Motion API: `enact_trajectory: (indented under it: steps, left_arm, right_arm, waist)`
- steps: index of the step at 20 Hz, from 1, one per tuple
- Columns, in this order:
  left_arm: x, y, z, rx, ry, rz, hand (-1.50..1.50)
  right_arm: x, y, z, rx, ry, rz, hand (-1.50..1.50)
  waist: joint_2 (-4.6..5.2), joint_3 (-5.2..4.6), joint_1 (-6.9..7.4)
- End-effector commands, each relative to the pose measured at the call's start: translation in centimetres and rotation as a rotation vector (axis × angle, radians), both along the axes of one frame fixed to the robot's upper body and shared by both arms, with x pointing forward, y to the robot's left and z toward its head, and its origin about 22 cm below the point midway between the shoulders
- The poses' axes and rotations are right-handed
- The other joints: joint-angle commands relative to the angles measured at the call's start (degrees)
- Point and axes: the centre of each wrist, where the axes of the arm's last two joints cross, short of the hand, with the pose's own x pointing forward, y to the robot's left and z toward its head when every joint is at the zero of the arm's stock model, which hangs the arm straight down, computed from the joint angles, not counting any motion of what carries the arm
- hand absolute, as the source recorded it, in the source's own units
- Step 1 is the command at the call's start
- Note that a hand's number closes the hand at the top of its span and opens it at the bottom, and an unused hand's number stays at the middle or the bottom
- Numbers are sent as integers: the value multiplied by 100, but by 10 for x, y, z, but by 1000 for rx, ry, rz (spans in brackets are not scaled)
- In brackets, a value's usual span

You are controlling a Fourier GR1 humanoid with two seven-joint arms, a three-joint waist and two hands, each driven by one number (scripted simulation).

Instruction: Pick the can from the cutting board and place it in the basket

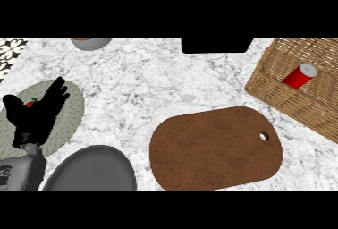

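Red with a pale lid, the can [300, 76] lies tilted inside the wicker basket [277, 96], far to the right of the left robot hand [36, 114] and across the marble desk [165, 80] from it. The brown cutting board [214, 150] sits between them, nearer the basket. The left robot hand is released, fingers straight and up, over a pale round plate [71, 112], a grey pan [92, 172] just below and to its right.

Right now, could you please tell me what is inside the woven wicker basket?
A red cylindrical can with a pale top lies tilted inside the woven wicker basket. The basket's near wall hides the can's lower end and the floor beneath it.
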Motion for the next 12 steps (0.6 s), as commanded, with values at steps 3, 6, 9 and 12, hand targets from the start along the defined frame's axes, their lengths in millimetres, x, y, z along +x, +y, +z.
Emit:
enact_trajectory:
  steps: [3, 6, 9, 12]
  left_arm:
    - [11, -2, 11, -7, 3, 12, 0]
    - [-5, 12, 13, 10, 9, 17, 0]
    - [-4, 3, 8, -2, 2, 9, 0]
    - [5, -12, 0, 4, -8, -4, 0]
  right_arm:
    - [-74, -51, 8, 57, -35, 6, -150]
    - [-122, -80, 1, 64, 5, 77, -150]
    - [-164, -95, -14, 81, 65, 131, -150]
    - [-195, -117, -6, 70, 88, 154, -150]
  waist:
    - [2, -2, -40]
    - [-22, 2, -75]
    - [-22, 2, -106]
    - [7, -1, -54]
